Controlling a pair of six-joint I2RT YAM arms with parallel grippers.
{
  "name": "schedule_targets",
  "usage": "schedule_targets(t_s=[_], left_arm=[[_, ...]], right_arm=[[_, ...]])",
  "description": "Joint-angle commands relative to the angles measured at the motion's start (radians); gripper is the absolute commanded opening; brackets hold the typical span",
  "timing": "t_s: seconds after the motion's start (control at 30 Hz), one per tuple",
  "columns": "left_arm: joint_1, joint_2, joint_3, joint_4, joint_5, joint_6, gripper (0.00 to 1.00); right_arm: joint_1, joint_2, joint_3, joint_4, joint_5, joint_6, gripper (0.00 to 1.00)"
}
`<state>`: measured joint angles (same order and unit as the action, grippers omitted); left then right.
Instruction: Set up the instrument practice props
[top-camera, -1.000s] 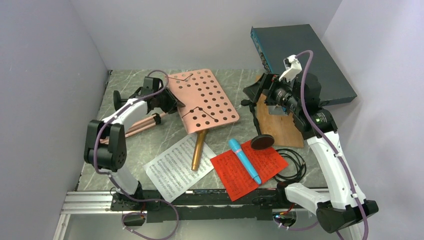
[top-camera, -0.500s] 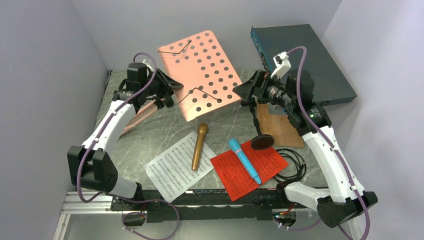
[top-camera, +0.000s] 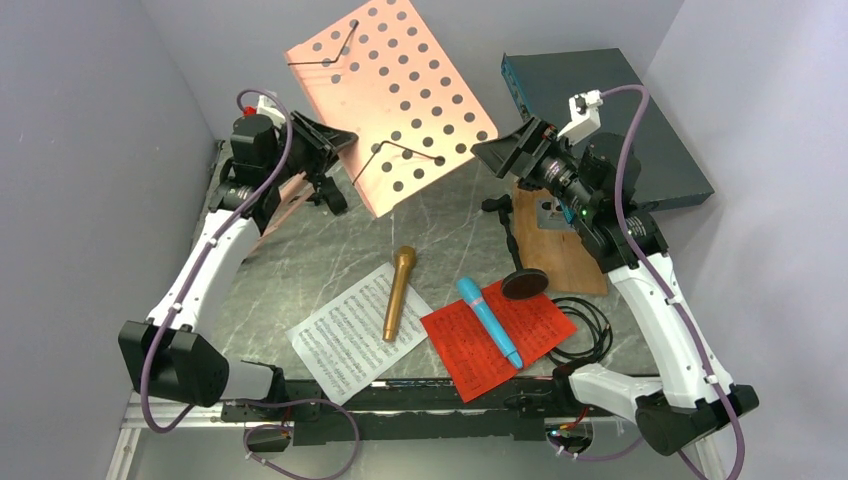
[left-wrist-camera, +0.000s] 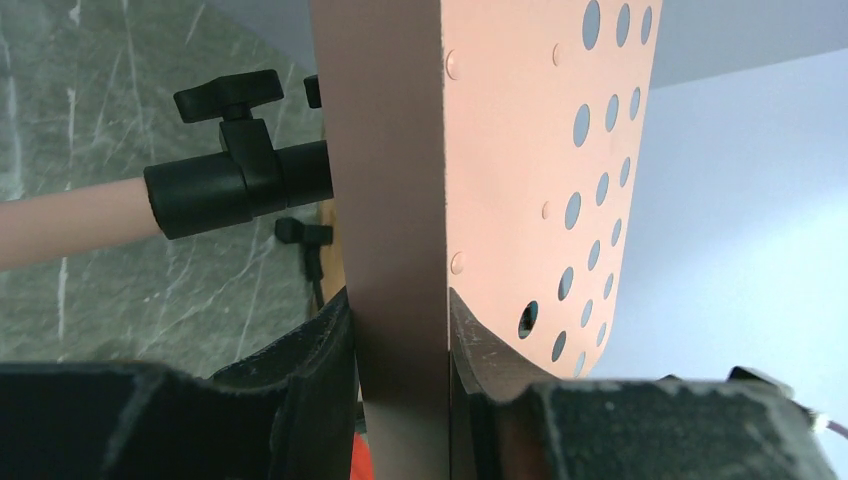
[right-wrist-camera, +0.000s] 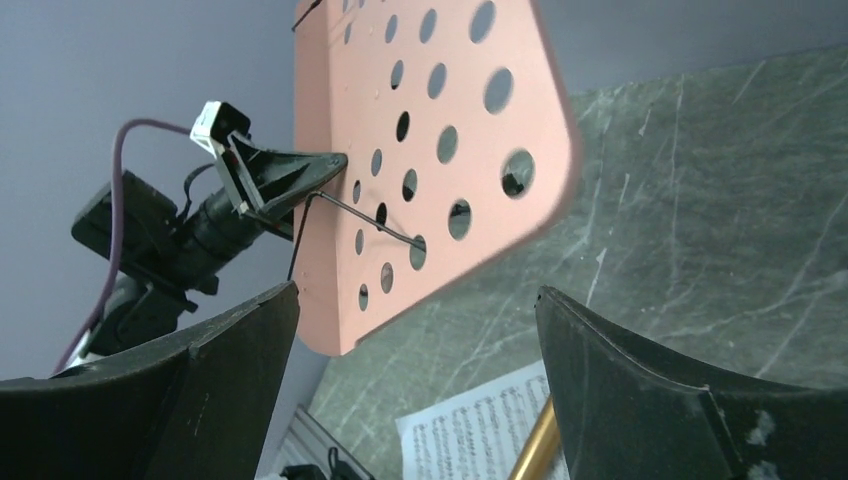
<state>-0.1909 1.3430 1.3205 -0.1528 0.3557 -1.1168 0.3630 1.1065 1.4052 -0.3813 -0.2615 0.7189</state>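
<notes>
Clamping one edge of the pink music desk (top-camera: 390, 90), our left gripper (top-camera: 340, 138) holds it in the air, tilted, to the left of the dark-teal box (top-camera: 610, 110) and clear of the table (top-camera: 300, 270). In the left wrist view we see both fingers (left-wrist-camera: 310, 350) pressed against opposite faces of that edge, on the side turned away from the box. The desk's pink legs (top-camera: 288, 195) hang below it, further left of the box.

Our right gripper (top-camera: 495, 155) sits between the desk and the box with its jaws spread wide and nothing in them. Its wrist view shows the desk's lower corner ahead in the gap. We cannot tell whether a fingertip touches the desk.

Nearer to us than the box and to its left, the gold microphone (top-camera: 397, 295) lies partly on the white page (top-camera: 340, 345). The blue microphone (top-camera: 490, 322) lies across the red page (top-camera: 455, 345), almost straight in front of the box. A wooden board (top-camera: 560, 255) lies just in front of the box, with a black round base (top-camera: 525, 283) at its near left corner.
</notes>
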Motion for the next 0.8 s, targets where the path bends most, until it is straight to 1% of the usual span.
schedule_targets(t_s=[0.0, 0.13, 0.27, 0.33, 0.43, 0.53, 0.6, 0.63, 0.67, 0.7, 0.77], left_arm=[[0.004, -0.134, 0.064, 0.448, -0.048, -0.053, 0.0], [0.004, -0.149, 0.033, 0.522, -0.065, -0.096, 0.0], [0.004, -0.155, 0.011, 0.574, -0.065, -0.133, 0.0], [0.004, -0.156, 0.001, 0.601, -0.061, -0.147, 0.0], [0.004, -0.161, -0.01, 0.64, -0.06, -0.157, 0.0], [0.004, -0.167, -0.031, 0.711, -0.06, -0.176, 0.0], [0.004, -0.171, -0.039, 0.745, -0.059, -0.18, 0.0], [0.004, -0.171, -0.04, 0.756, -0.057, -0.179, 0.0], [0.004, -0.172, -0.04, 0.768, -0.055, -0.18, 0.0], [0.004, -0.174, -0.04, 0.778, -0.053, -0.181, 0.0], [0.004, -0.175, -0.043, 0.799, -0.049, -0.185, 0.0]], right_arm=[[0.01, -0.043, -0.043, 0.135, 0.046, 0.091, 0.9], [0.034, -0.011, -0.078, 0.262, 0.022, 0.141, 0.86], [0.061, 0.048, -0.061, 0.36, 0.013, 0.159, 0.82], [0.072, 0.075, -0.042, 0.409, 0.004, 0.17, 0.78], [0.103, 0.103, -0.025, 0.445, 0.035, 0.168, 0.76], [0.106, 0.135, -0.011, 0.469, 0.065, 0.17, 0.75], [0.106, 0.158, 0.01, 0.494, 0.07, 0.172, 0.69], [0.106, 0.174, 0.023, 0.505, 0.068, 0.171, 0.62], [0.106, 0.187, 0.04, 0.512, 0.067, 0.168, 0.59], [0.106, 0.197, 0.053, 0.523, 0.063, 0.171, 0.56], [0.106, 0.219, 0.074, 0.555, 0.054, 0.178, 0.55]])
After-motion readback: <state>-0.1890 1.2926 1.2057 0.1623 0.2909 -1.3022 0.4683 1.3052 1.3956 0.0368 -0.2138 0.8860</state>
